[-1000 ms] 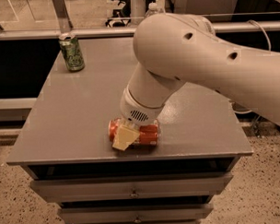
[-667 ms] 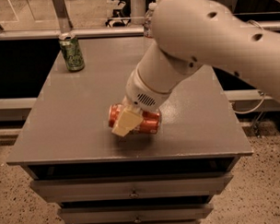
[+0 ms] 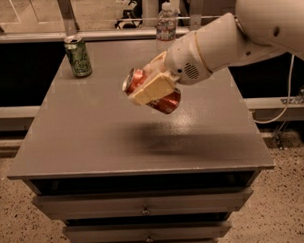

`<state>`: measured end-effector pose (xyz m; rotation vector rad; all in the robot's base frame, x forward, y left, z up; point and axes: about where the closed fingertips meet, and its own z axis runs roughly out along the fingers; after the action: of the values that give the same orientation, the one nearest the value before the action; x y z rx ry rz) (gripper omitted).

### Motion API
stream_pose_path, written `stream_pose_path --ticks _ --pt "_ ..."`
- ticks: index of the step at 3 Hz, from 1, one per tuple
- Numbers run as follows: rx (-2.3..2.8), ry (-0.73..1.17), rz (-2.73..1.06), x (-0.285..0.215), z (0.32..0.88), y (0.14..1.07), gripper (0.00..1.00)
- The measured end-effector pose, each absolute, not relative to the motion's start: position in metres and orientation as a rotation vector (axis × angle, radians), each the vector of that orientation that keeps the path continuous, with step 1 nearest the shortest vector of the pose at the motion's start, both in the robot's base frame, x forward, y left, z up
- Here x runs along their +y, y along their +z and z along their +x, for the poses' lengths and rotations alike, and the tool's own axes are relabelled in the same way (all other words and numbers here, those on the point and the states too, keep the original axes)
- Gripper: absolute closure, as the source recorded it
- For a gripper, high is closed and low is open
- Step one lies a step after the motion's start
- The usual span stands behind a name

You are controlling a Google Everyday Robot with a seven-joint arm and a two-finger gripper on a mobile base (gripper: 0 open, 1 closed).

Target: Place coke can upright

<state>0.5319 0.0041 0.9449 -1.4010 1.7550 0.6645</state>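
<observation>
The coke can [image 3: 166,100], red-orange with a silver top, is held tilted in the air above the middle of the grey table [image 3: 92,140]. Its top points up and to the left. My gripper [image 3: 152,86] is shut on the can, with one cream-coloured finger [image 3: 147,88] lying across its side. The white arm reaches in from the upper right. A shadow lies on the table below the can.
A green can [image 3: 78,56] stands upright at the table's far left corner. A clear plastic water bottle [image 3: 165,22] stands at the far edge, behind the arm. The table has drawers below its front edge [image 3: 145,210]. A cable hangs at the right.
The can lay on its side on the table near the front with the gripper on it. Now it is lifted off the table and tilted, and the arm has swung up and right.
</observation>
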Motion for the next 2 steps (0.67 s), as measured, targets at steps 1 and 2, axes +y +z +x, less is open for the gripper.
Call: stream_pose_path --ticks 1,2 --pt "1.452 0.886 -1.242 -0.007 0.540 0.974 1.00" --pt "1.260 0.985 -1.122 -0.021 0.539 0.988 1.00"
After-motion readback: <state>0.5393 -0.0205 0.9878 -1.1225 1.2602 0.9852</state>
